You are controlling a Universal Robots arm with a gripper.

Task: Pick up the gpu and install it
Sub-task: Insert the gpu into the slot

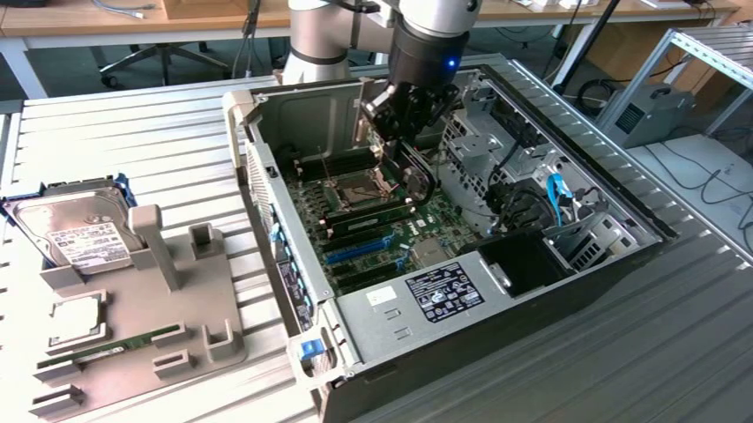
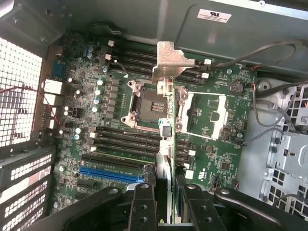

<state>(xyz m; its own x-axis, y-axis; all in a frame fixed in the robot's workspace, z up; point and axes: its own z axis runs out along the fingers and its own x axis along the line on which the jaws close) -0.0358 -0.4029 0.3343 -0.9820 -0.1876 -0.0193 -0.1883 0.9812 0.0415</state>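
Observation:
My gripper hangs inside the open computer case, shut on the gpu. The gpu is a thin green card held on edge above the motherboard. In the wrist view the gpu appears edge-on, running out from between the black fingers, with its pale metal bracket at the far end over the processor socket. It hovers above the board, apart from the blue slot and the black slots beside it. My gripper clamps the card's near end.
Case walls, a drive cage and cables surround the board. On the exterior view's left a grey fixture holds a silver hard drive, a processor chip and a green memory stick.

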